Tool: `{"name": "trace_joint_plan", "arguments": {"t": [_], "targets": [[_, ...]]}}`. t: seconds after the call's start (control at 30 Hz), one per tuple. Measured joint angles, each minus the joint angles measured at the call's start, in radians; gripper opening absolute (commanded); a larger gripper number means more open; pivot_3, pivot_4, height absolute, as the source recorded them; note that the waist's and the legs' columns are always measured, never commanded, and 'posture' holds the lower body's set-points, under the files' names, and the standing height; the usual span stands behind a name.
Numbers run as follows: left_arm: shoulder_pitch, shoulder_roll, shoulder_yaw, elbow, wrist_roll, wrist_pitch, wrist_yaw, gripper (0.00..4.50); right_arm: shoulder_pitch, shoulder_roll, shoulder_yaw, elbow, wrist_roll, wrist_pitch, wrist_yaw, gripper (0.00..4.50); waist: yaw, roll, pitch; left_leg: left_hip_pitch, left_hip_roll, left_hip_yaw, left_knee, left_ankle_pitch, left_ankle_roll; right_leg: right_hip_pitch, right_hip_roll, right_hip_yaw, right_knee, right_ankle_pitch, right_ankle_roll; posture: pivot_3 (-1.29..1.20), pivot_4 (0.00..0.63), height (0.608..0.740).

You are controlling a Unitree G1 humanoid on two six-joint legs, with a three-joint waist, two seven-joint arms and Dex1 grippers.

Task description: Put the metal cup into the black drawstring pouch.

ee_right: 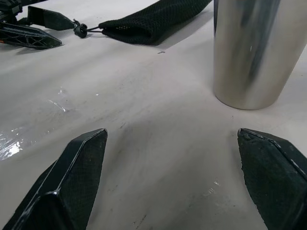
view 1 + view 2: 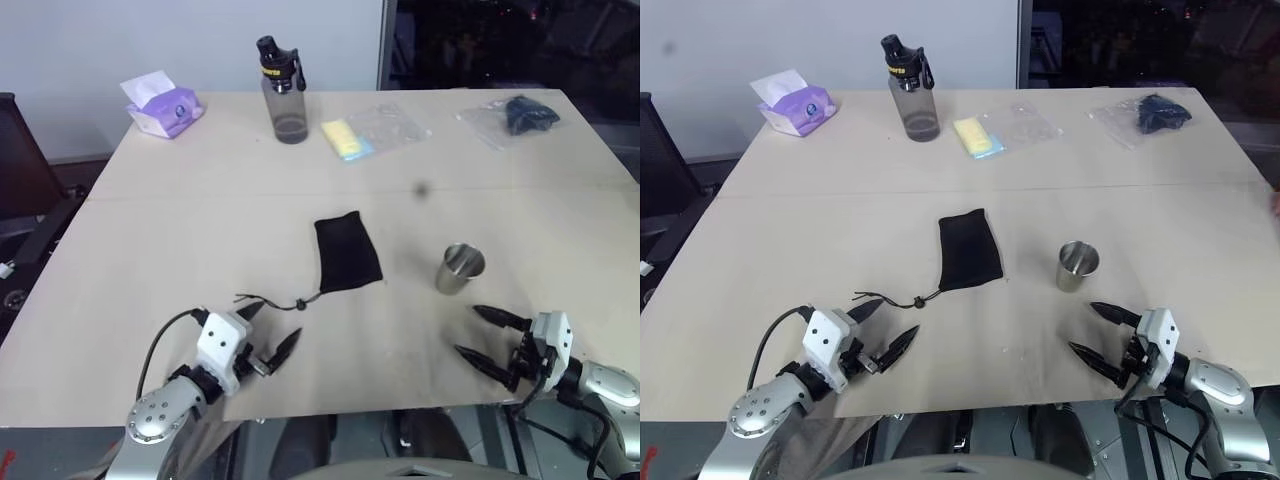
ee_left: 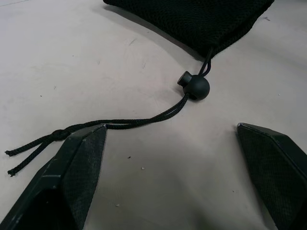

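Near the middle of the bench point(image 2: 150, 230) lies the black drawstring pouch point(image 2: 347, 254), flat, its cord point(image 2: 270, 302) and round toggle point(image 3: 196, 86) trailing off to the left. The metal cup point(image 2: 459, 269) stands upright to the pouch's right, apart from it, mouth up. Just in from the near edge, the left gripper point(image 2: 268, 330) rests low with its jaws spread wide and nothing between them; one finger point(image 3: 76, 163) sits at the cord's frayed end. Toward the near right corner, the right gripper point(image 2: 487, 341) is likewise wide open and empty, pointing at the cup, close to it but not touching. Along the far edge stand a tissue pack point(image 2: 163, 106), a clear water bottle point(image 2: 283, 92), a yellow sponge in wrap point(image 2: 347, 139) and a dark item in a plastic bag point(image 2: 520, 115).
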Motion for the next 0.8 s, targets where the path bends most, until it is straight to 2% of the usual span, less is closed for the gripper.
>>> {"name": "trace_joint_plan", "arguments": {"t": [0.8], "targets": [[-0.029,0.017,-0.006,0.006,-0.031,0.003,-0.065,4.5,0.019,0.008,0.0,-0.018,0.004,-0.006,-0.012,4.42,0.001,0.0,0.0,-0.001,0.0,0.0,0.0,0.0,0.0,-0.001,0.0,0.0,0.0,0.0,0.0,0.0,0.15,0.74]]}}
